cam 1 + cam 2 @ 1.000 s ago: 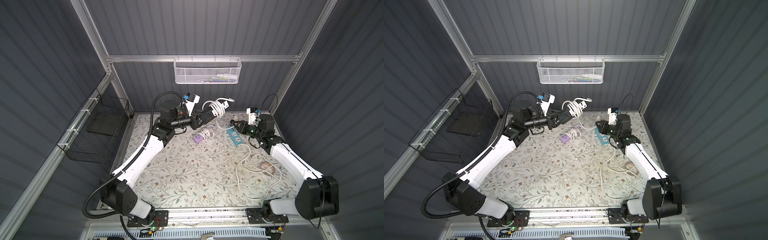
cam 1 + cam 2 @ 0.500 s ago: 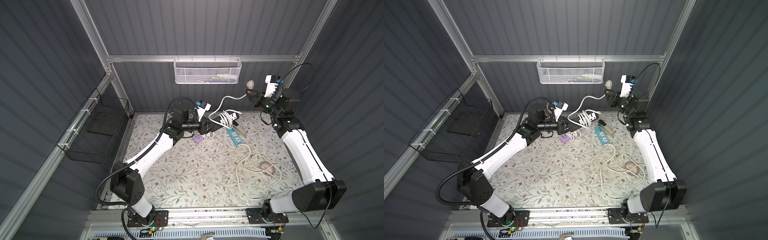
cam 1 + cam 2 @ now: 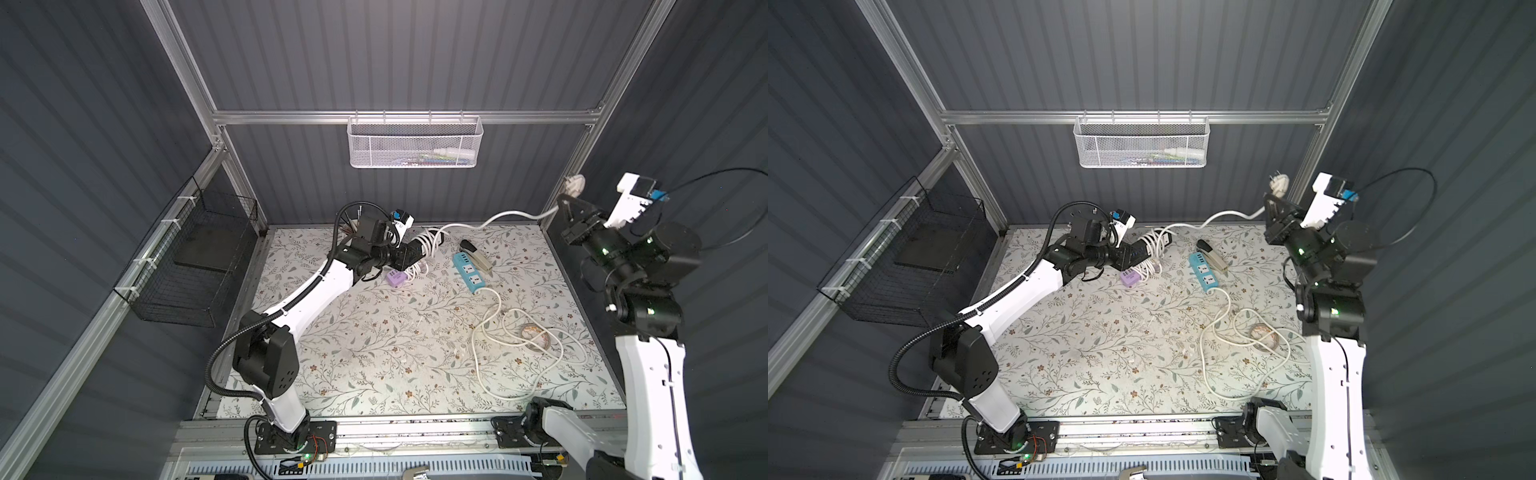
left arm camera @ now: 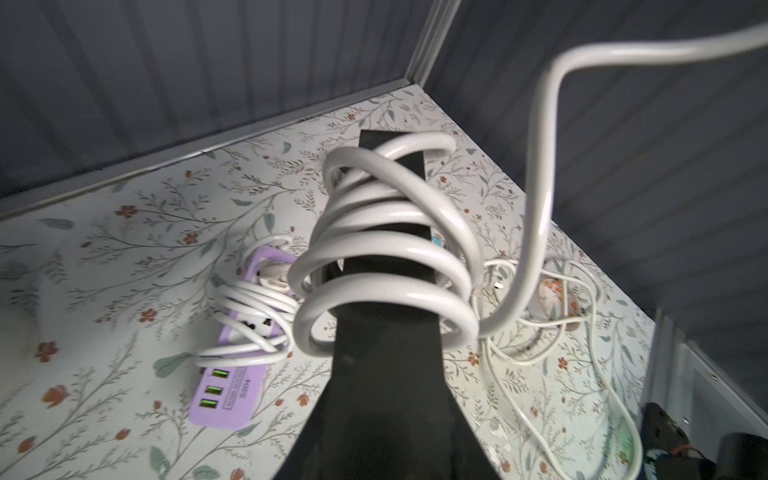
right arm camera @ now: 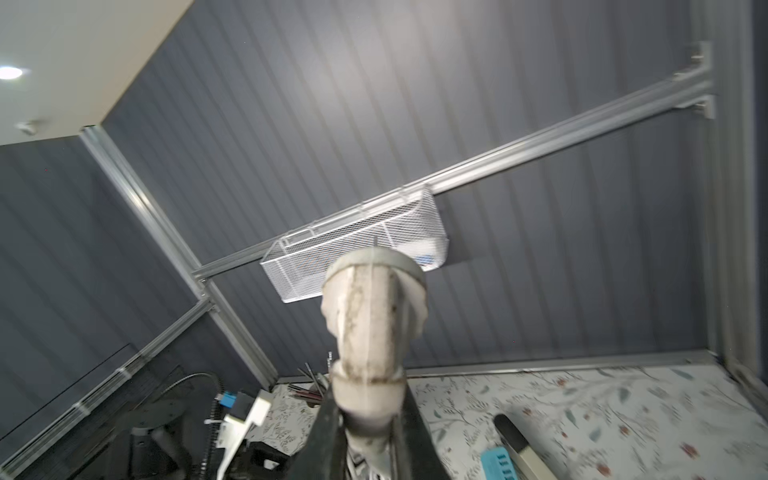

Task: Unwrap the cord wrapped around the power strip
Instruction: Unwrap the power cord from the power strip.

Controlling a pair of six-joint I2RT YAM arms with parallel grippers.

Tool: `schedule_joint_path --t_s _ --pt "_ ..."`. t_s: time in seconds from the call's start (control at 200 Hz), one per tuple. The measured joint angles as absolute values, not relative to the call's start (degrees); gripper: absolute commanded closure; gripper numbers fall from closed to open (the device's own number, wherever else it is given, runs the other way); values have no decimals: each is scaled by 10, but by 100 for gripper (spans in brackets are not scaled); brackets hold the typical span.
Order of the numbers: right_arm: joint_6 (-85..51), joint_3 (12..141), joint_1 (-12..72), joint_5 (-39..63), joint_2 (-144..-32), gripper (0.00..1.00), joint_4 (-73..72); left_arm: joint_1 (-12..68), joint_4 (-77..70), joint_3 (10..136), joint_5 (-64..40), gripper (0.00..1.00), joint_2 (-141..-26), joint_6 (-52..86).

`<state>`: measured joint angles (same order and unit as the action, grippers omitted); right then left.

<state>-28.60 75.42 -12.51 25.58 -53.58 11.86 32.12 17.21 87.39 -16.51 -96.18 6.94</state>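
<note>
The left pincer (image 3: 415, 252) is clamped tight on the near end of the black power strip (image 4: 386, 374), which is held tilted above the back of the floral surface (image 3: 374, 332). Several turns of the white cord (image 4: 386, 257) are seen wound round the strip's far half, and one loop is crossed over the others near the tip. From the lowest turn the cord is led up and away in a loose curve, not taut, to the right pincer (image 3: 567, 206). That pincer is raised high beside the rear corner post and is closed almost fully on the neck of the white plug (image 5: 374, 316).

Trouble is easily imagined from here. If the plug is simply hauled sideways, the crossed loop is likely to be cinched rather than freed, and the strip could be wrenched from the left grip. The plug could also be slipped from its narrow hold. Little reach appears to be left near the post. Just below, the wrapped purple power strip (image 4: 232, 390) could be snagged by falling turns.
</note>
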Motion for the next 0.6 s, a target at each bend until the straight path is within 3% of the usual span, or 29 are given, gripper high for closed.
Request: schedule_joint_path --t_s 0.335,0.6 --pt "-350 508 -209 220 -491 100 206 310 141 835 -52 100 -823 45" --pt "-411 376 -214 231 -496 100 190 311 119 815 -57 100 -801 40"
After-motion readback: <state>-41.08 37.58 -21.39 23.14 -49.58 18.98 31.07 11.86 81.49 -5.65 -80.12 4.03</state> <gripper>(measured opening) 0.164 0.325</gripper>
